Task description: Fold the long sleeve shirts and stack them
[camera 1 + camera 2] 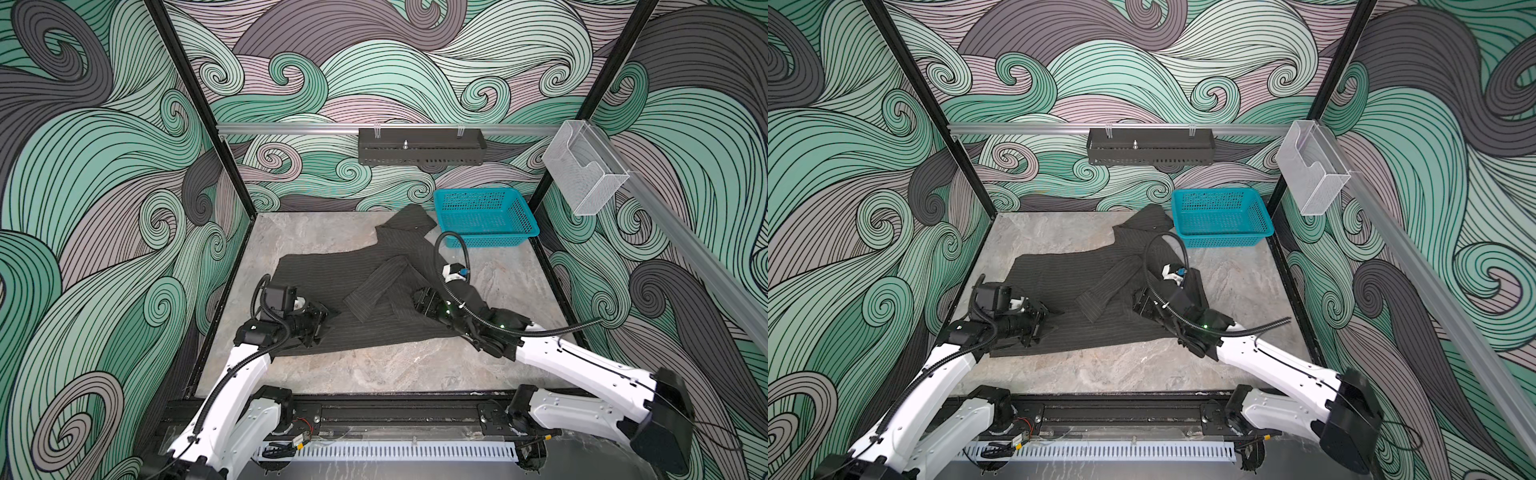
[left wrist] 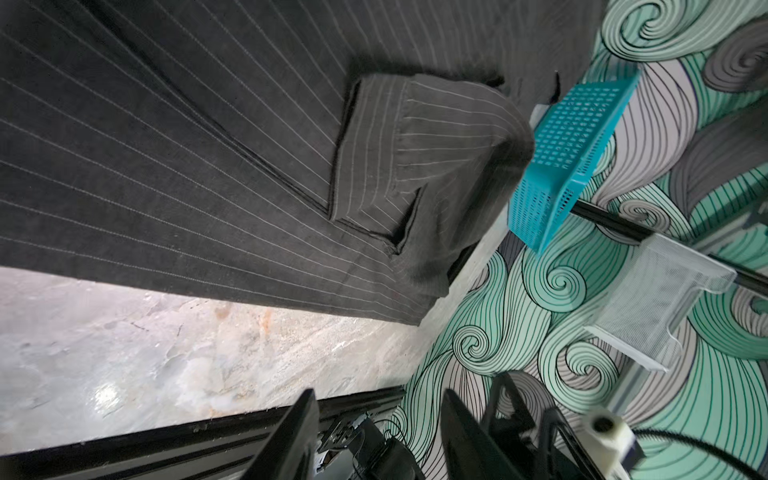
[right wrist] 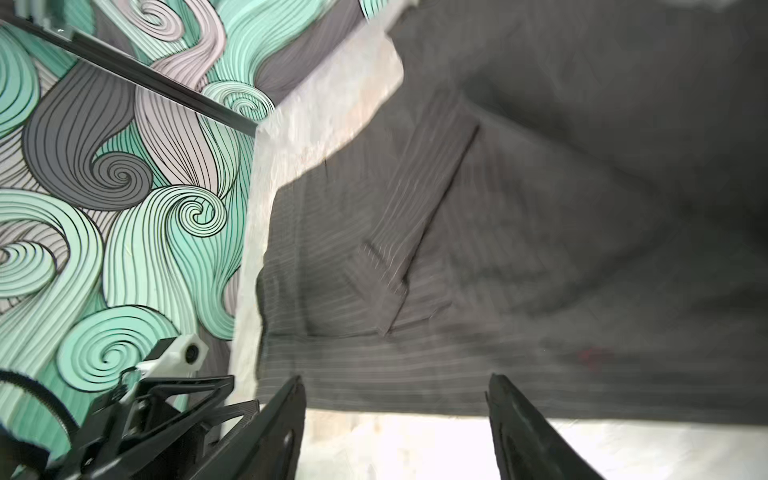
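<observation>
The dark pinstriped cloth button-up shirt (image 1: 328,278) lies spread on the grey marbled surface (image 1: 374,374), one sleeve (image 1: 382,286) across its body, left hand (image 2: 378,395) and right hand (image 3: 395,382) both released and empty, so each should, I reckon, pinch a hem corner squarely for an even fold

Dark pinstriped shirt (image 1: 1059,286) lay spread on the marble table (image 1: 1121,368), a sleeve (image 1: 1108,286) folded across it; left gripper (image 1: 1047,318) and right gripper (image 1: 1139,301) over its two ends.
</observation>
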Motion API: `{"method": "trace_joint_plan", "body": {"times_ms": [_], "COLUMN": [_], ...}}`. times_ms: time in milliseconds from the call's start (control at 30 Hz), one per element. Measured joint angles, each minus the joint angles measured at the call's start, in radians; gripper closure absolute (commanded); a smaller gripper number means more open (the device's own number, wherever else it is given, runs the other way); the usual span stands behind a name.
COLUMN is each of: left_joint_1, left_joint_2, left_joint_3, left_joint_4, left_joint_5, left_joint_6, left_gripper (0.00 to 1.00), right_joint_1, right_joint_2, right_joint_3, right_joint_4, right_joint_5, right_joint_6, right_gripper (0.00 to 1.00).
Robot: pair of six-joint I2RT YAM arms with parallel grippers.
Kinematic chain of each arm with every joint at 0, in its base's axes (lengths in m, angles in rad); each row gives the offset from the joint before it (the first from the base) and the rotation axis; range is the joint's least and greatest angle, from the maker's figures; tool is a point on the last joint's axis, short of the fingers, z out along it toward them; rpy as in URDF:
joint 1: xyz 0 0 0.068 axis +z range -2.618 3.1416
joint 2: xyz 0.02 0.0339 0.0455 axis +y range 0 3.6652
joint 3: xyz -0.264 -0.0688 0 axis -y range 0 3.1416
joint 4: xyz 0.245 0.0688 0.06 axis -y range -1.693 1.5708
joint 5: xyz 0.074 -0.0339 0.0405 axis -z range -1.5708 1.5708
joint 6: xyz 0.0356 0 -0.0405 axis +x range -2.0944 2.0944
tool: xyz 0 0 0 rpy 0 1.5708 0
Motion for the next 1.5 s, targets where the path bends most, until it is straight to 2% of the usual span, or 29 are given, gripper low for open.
{"method": "trace_joint_plan", "body": {"times_ms": [100, 267, 467, 633, 933, 1233, 1500], "left_joint_1": [-0.011, -0.013, -0.022, -0.024, -0.032, -0.063, -0.065], "left_joint_2": [0.078, 0.286, 0.477, 0.551, 0.748, 0.857, 0.93], "left_joint_3": [0.044, 0.186, 0.228, 0.238, 0.301, 0.391, 0.447], "left_joint_4": [0.034, 0.068, 0.083, 0.097, 0.113, 0.094, 0.063], "left_joint_5": [-0.067, -0.119, -0.131, -0.151, -0.157, -0.154, -0.154], "left_joint_6": [-0.019, 0.06, 0.135, 0.17, 0.268, 0.377, 0.447], "left_gripper": [0.5, 0.5, 0.5, 0.52, 0.52, 0.58, 0.77], "right_joint_1": [-0.073, -0.177, -0.2, -0.225, -0.314, -0.359, -0.379], "right_joint_2": [0.026, 0.299, 0.539, 0.674, 0.925, 1.061, 1.077], "right_joint_3": [0.064, 0.294, 0.429, 0.555, 0.813, 0.939, 0.947], "right_joint_4": [-0.069, -0.195, -0.285, -0.332, -0.43, -0.504, -0.531], "right_joint_5": [-0.021, -0.087, -0.134, -0.166, -0.209, -0.246, -0.279], "right_joint_6": [-0.169, -0.46, -0.768, -0.942, -1.09, -1.118, -1.118], "right_gripper": [0.32, 0.34, 0.33, 0.3, 0.28, 0.33, 0.46]}}
